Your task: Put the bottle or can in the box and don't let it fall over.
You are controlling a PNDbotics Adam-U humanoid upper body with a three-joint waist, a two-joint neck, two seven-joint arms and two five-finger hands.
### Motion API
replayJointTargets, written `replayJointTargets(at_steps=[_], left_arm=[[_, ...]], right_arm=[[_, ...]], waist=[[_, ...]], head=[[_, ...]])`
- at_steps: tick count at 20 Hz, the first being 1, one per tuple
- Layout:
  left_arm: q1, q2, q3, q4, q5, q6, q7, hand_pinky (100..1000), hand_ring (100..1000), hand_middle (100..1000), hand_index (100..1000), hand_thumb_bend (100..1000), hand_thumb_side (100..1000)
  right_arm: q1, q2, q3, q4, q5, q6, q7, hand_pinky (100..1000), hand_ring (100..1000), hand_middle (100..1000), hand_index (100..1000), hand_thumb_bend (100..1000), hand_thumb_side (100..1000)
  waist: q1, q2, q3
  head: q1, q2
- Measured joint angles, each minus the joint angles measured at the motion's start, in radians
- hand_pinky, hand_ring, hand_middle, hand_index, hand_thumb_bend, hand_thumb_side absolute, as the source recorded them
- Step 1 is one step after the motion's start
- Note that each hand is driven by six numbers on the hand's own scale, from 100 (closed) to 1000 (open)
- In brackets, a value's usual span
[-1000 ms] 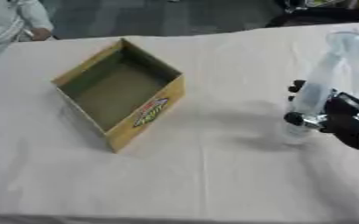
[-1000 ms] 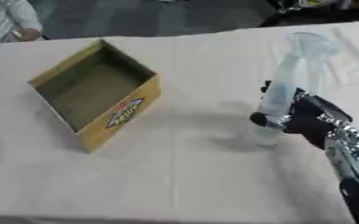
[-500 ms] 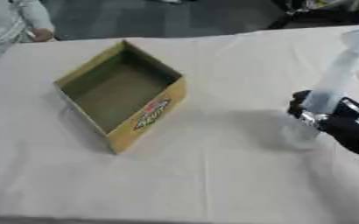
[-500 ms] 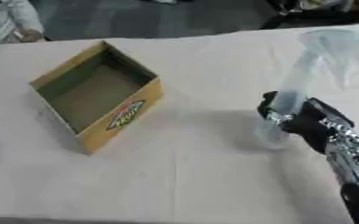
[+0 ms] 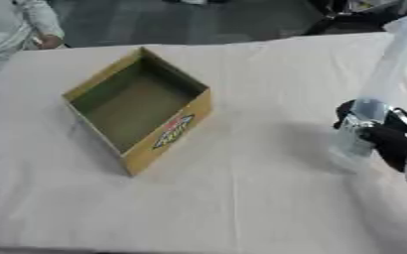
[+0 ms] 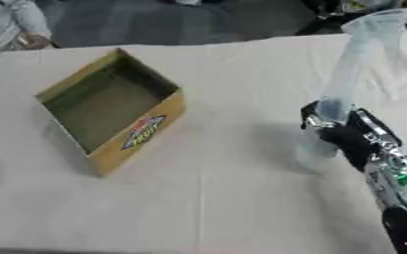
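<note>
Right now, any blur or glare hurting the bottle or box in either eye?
Left eye view: clear bottle smeared and washed out against the pale cloth. Right eye view: bottle outline fuller, right hand soft. Box fairly crisp, no glare, soft shadow beside it.

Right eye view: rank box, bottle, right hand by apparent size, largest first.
1. box
2. bottle, tall but narrow
3. right hand, curled round the bottle; only partly distinct from the arm, so its rank is unsure.

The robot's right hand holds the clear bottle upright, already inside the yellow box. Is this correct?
Not quite. The right hand does hold the clear bottle roughly upright, but the bottle is outside the yellow box, off to its right over the white cloth. The box is empty, as the right eye view shows.
</note>
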Motion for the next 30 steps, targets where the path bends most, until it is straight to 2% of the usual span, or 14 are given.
replayJointTargets(at_steps=[2, 7, 12, 16, 20, 25, 30], left_arm=[[0.0, 0.0, 0.0, 0.0, 0.0, 0.0, 0.0, 840, 750, 666, 819, 456, 699], [0.0, 0.0, 0.0, 0.0, 0.0, -0.001, 0.001, 840, 750, 666, 819, 457, 698], [0.0, 0.0, 0.0, 0.0, 0.0, -0.001, 0.001, 839, 746, 665, 818, 458, 698], [-0.003, 0.0, -0.005, 0.0, 0.0, 0.002, -0.004, 839, 745, 665, 819, 460, 698], [-0.016, 0.0, -0.018, 0.0, 0.0, 0.003, -0.015, 840, 745, 664, 819, 462, 698], [-0.052, -0.012, -0.032, -0.001, 0.006, 0.004, -0.031, 841, 744, 664, 819, 463, 697], [-0.077, -0.018, -0.032, -0.007, 0.009, 0.003, -0.032, 841, 744, 663, 818, 466, 696]], right_arm=[[-0.007, 0.0, 0.002, -0.007, -0.007, -0.005, -0.004, 773, 271, 100, 151, 100, 100], [-0.056, -0.001, 0.01, -0.058, -0.027, -0.011, -0.011, 764, 264, 100, 142, 100, 100], [-0.178, -0.001, 0.047, -0.116, -0.044, 0.0, -0.01, 766, 271, 100, 144, 100, 100], [-0.282, 0.035, 0.095, -0.131, -0.029, 0.009, -0.006, 769, 283, 100, 149, 100, 100], [-0.38, 0.106, 0.134, -0.101, 0.016, -0.009, -0.028, 762, 289, 100, 155, 100, 100], [-0.508, 0.199, 0.166, -0.012, 0.082, -0.067, -0.077, 757, 302, 111, 165, 100, 100], [-0.632, 0.267, 0.18, 0.113, 0.16, -0.067, -0.125, 750, 305, 117, 169, 100, 100]], waist=[[-0.001, 0.0, 0.0], [-0.009, 0.0, 0.004], [-0.017, -0.001, 0.016], [-0.018, -0.002, 0.041], [-0.015, 0.002, 0.09], [-0.02, 0.04, 0.184], [-0.044, 0.07, 0.249]], head=[[0.002, 0.0], [0.003, 0.0], [-0.014, 0.002], [-0.051, 0.009], [-0.111, 0.007], [-0.208, -0.017], [-0.274, -0.05]])
